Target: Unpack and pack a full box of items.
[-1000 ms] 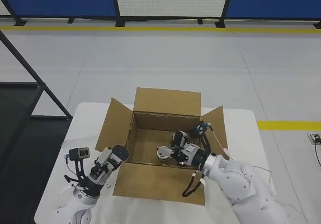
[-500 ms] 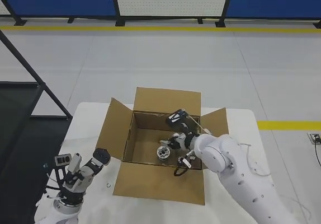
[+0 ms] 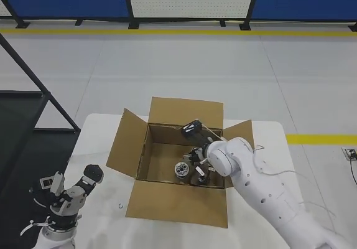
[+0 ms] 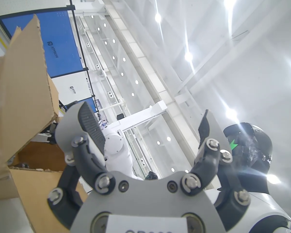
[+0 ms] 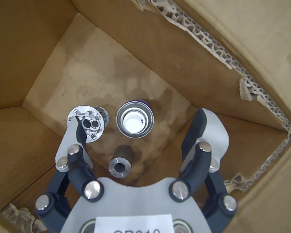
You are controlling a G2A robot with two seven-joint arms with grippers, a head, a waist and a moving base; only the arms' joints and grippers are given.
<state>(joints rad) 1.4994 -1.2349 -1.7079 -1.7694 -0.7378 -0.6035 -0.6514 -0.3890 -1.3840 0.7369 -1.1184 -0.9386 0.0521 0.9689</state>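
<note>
White table (image 3: 94,155) carries an open brown corrugated box (image 3: 185,114), its four flaps spread outward. The right arm bends over the box's right side, wrist pointed down into it. The right gripper (image 5: 139,117) hangs above the box floor, jaws spread wide, gripping nothing. The left arm sits low at the table's near left edge, well apart from the box. The left gripper (image 4: 145,112) is tilted up toward the ceiling, ribbed pads wide apart, empty. The right wrist view gives the interior: torn fluted rim edges, a blotched floor and three upright items close together. These are a spray can (image 5: 135,122) with bright metal rim and white nozzle, a flanged metal disc (image 5: 87,123) just beside it, and a short dark hollow tube (image 5: 120,161).
</note>
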